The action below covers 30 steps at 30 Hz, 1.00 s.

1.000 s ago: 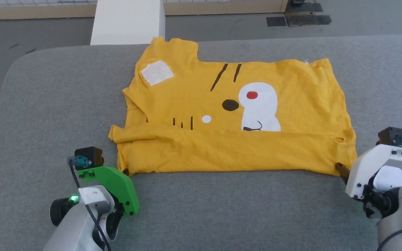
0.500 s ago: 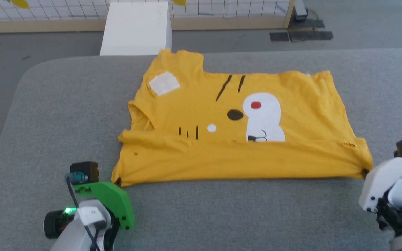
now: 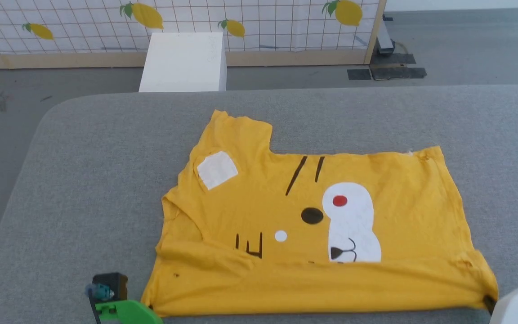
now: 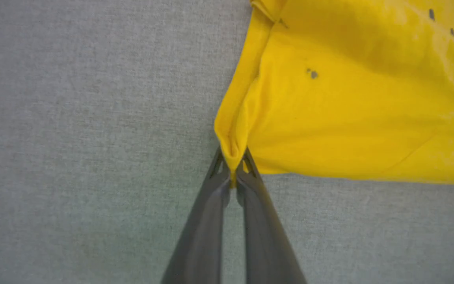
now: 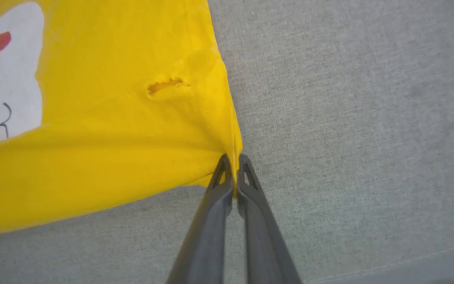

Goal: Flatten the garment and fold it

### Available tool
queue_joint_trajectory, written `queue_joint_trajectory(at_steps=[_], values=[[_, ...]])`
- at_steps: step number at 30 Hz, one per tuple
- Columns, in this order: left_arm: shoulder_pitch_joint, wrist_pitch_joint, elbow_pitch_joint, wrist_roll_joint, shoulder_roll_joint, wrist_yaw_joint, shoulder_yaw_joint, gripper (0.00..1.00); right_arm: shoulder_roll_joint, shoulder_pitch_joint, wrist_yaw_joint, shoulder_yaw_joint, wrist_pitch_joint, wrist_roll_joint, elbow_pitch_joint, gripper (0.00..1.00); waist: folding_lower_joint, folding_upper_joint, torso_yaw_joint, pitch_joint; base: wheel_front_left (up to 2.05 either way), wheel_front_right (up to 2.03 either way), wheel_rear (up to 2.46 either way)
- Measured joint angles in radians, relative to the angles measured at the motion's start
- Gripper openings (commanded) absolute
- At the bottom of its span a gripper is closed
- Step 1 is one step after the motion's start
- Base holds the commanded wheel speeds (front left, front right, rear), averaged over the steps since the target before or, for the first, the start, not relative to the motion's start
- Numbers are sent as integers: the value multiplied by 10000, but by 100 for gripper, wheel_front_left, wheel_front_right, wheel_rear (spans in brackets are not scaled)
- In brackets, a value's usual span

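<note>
Shirt (image 3: pixel 322 234) is lying on the table (image 3: pixel 83 180), left gripper (image 4: pixel 233 158) and right gripper (image 5: pixel 234 162) pinching its near left and right corners.

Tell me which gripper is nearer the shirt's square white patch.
Left. The left gripper pinches the T-shirt at its near left corner, below the white patch; the right gripper pinches the near right corner, across the print.

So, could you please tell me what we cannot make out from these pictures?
Head view: the lower face print on the garment lies under its near fold.
Head view: the left gripper and right gripper are mostly cut off by the bottom edge.
Wrist views: how many cloth layers each gripper pinches, as the corners bunch up.
All views: the garment's underside, against the table.
</note>
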Motion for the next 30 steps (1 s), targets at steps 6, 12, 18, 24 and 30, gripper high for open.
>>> queue_joint_trajectory(at_steps=[6, 12, 18, 24, 30], values=[[218, 35, -211, -102, 40, -119, -109, 0, -19, 166, 0, 8, -92, 109, 905, 0, 0, 0, 60, 187, 0, 0, 0], [200, -489, 184, -370, -82, -389, -50, 100, -88, 120, 0, 211, -951, 441, 1409, 55, 0, 0, 40, 250, 0, 0, 0], [180, -1551, 433, -407, -140, -848, 205, 100, -35, 174, -6, 516, -2750, 543, 1313, 100, 0, 0, 2, 69, 0, 0, 0], [-701, -3223, 380, 180, 50, -1475, 343, 100, -50, 182, -6, 965, -4905, 311, 627, 100, 0, 0, -129, 62, 0, 0, 0], [-2969, -4247, 387, 1108, 247, -2142, 203, 100, -378, -106, -6, 1979, -7039, -316, -130, 100, 0, 0, -286, 380, 0, 0, 0]])
